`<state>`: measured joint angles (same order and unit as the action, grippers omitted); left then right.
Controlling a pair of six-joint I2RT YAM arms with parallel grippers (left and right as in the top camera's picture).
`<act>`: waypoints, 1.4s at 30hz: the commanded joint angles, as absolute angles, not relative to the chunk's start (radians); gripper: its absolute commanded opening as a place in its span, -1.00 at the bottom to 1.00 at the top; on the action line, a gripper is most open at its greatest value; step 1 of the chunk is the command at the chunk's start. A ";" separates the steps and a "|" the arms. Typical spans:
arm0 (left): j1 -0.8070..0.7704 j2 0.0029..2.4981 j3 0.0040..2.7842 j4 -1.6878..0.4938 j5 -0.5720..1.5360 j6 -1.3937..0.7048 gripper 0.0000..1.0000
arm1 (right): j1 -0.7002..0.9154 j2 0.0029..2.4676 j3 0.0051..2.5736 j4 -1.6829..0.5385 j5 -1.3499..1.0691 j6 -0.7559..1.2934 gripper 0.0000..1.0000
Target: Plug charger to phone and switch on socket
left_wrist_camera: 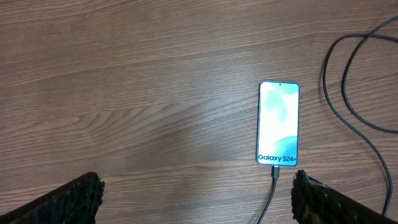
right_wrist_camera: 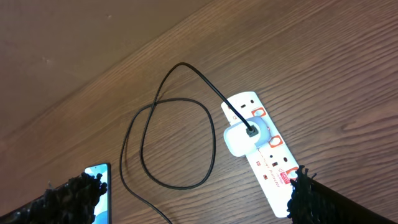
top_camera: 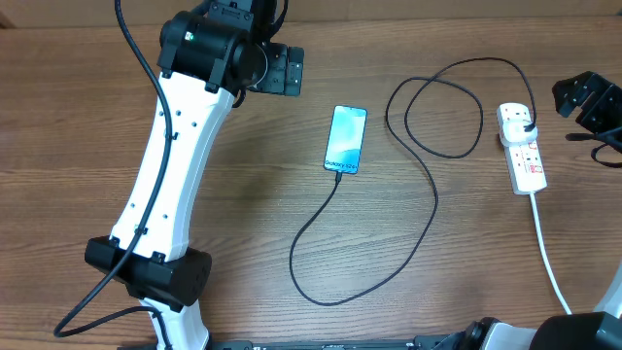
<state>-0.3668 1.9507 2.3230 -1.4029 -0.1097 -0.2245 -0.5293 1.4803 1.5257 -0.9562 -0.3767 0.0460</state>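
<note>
The phone (top_camera: 346,137) lies flat mid-table with its cyan screen lit. It also shows in the left wrist view (left_wrist_camera: 278,123) and at the edge of the right wrist view (right_wrist_camera: 99,186). The charger cable (top_camera: 428,185) has its tip in the phone's lower end (left_wrist_camera: 274,173). It loops over the table to a white adapter (right_wrist_camera: 239,138) seated in the socket (top_camera: 526,160). The socket also shows in the right wrist view (right_wrist_camera: 273,165). My left gripper (top_camera: 282,70) is open and empty (left_wrist_camera: 196,199), above and left of the phone. My right gripper (top_camera: 586,100) is open and empty (right_wrist_camera: 193,199), above and right of the socket.
The socket's thick white cord (top_camera: 549,258) runs toward the front right edge. The cable forms a loop (top_camera: 437,112) between phone and socket, and a long bend (top_camera: 321,282) toward the front. The left arm's white link (top_camera: 170,165) spans the table's left side.
</note>
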 commanded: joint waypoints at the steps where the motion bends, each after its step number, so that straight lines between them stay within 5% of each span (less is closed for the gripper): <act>1: -0.367 1.958 2.320 -1.402 -0.123 -0.202 0.99 | -0.529 1.481 1.544 -0.953 -0.367 0.048 1.00; 42: -0.367 1.941 2.320 -1.488 -0.161 -0.202 1.00 | -0.529 1.481 1.544 -0.953 -0.367 0.048 1.00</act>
